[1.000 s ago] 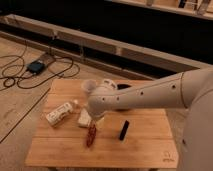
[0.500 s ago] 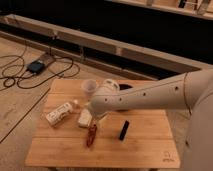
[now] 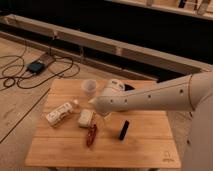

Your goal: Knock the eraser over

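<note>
1. The gripper (image 3: 103,111) sits at the tip of the white arm (image 3: 155,97), low over the middle of the table (image 3: 150,150). It is tucked under the wrist housing, but it is wide open and not holding anything.
2. Over the last second the arm tip has slid a little toward the picture's right, and the rounded joint (image 3: 114,85) just above the gripper has gone with it. That takes the gripper away from the clear cup (image 3: 89,87) behind it and toward the eraser's side.
3. The eraser (image 3: 123,130) is near the gripper, down and to the picture's right of it, toward the table's front edge. It is clearly apart from the gripper. It has the same place and the same slant as in the two earlier pictures, so I judge it untouched and the knock not yet made. The arm looks to be closing in.
4. On the gripper's other side, down and to the picture's left, the white block (image 3: 85,118) lies just beside it.
   - The dark-red object (image 3: 91,135) is a little further toward the front edge.
   - A pale bottle (image 3: 60,113) lies beyond the block.
5. Hard to make out:

   - I cannot tell whether the eraser stands on an edge or already lies flat.
   - The arm's base is cut off at the right edge.
   - Cables (image 3: 15,75) trail over the floor, well apart from everything.
</note>
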{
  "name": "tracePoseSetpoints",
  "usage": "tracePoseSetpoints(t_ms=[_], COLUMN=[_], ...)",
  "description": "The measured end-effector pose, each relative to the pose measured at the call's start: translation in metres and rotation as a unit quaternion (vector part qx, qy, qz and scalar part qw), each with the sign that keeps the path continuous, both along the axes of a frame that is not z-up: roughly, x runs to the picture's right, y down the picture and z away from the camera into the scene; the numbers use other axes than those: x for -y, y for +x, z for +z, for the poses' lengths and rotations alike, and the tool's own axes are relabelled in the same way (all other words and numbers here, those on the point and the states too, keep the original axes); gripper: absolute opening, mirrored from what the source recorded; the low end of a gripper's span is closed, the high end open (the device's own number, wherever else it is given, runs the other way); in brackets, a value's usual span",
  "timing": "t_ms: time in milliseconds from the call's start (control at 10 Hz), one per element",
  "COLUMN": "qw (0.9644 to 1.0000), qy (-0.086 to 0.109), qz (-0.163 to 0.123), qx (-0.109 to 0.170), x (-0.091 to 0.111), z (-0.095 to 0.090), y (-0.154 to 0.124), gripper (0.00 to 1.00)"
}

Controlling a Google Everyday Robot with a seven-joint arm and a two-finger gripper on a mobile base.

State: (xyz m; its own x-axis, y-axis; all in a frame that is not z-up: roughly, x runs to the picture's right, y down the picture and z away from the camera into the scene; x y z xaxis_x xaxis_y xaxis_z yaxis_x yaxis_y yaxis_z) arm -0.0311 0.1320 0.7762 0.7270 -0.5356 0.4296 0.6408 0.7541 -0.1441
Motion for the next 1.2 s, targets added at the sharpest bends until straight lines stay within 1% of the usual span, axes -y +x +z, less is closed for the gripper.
tracePoseSetpoints(t_ms=[300, 600, 800, 900, 1000, 1200], qw=[0.9996, 0.9982, 0.9961, 0.9953, 0.9938, 0.9915], qy=[0.013, 0.014, 0.010, 0.008, 0.007, 0.008], qz=[0.000, 0.002, 0.006, 0.009, 0.014, 0.021], qx=[-0.024, -0.059, -0.087, -0.096, -0.110, -0.128], x=[0.004, 0.001, -0.003, -0.005, -0.005, -0.003], z=[0.012, 0.017, 0.014, 0.012, 0.007, -0.001], y=[0.030, 0.069, 0.102, 0.112, 0.129, 0.150], gripper=[0.80, 0.80, 0.80, 0.80, 0.80, 0.80])
